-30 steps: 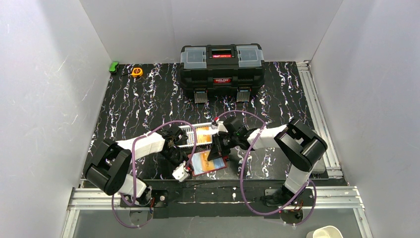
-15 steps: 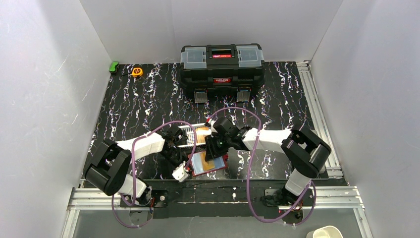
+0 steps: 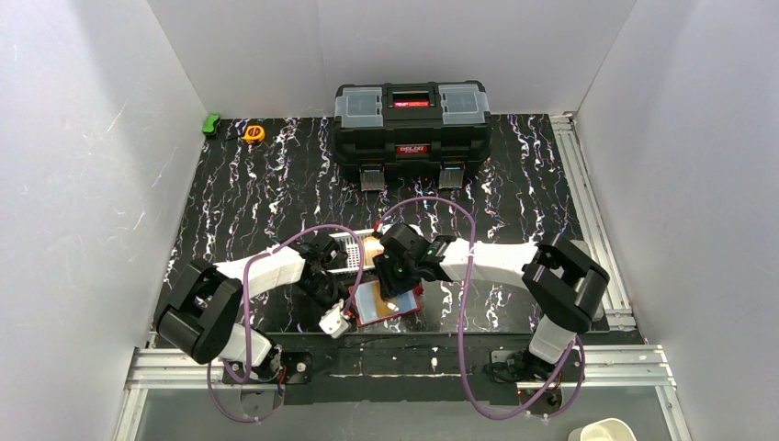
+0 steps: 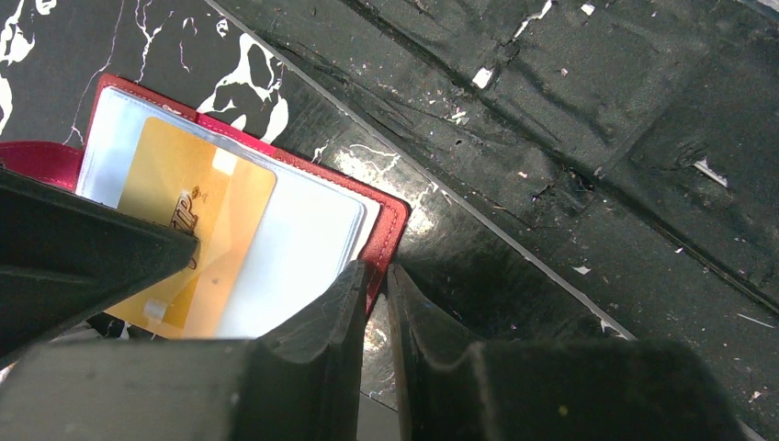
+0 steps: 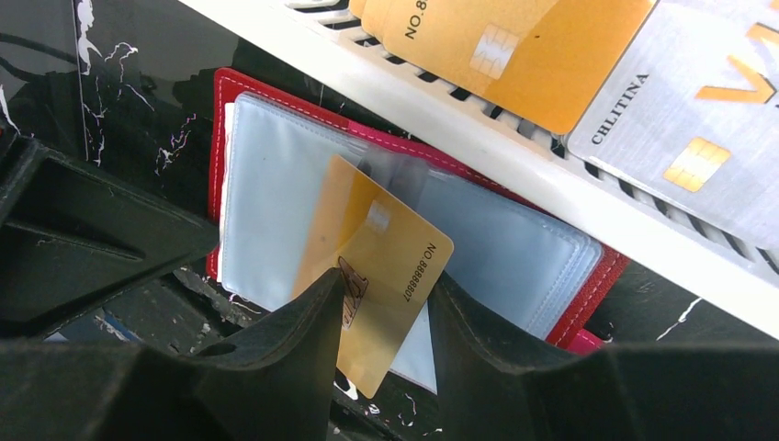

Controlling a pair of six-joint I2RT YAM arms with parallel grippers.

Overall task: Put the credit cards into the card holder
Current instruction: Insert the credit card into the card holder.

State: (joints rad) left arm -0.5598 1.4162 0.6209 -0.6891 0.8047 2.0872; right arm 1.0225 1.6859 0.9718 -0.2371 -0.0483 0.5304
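One half-sleeved orange card (image 5: 395, 262) is pinched by the right gripper (image 5: 386, 294); left gripper (image 4: 377, 277) clamps the card holder (image 4: 393, 216).

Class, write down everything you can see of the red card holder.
The card holder is a red, leather-like wallet with stitched edges, lying open and flat on the black marbled table, beside the white basket. Clear plastic sleeves fill its inside. A gold card sits slanted, partly in one sleeve, gripped by the right gripper. The left gripper pinches the cover's edge.

Blk marbled tbl (image 3: 257, 202), toolbox (image 3: 411, 129), tape measure (image 3: 254, 133), card holder (image 3: 377, 305), wht basket (image 3: 347, 250)
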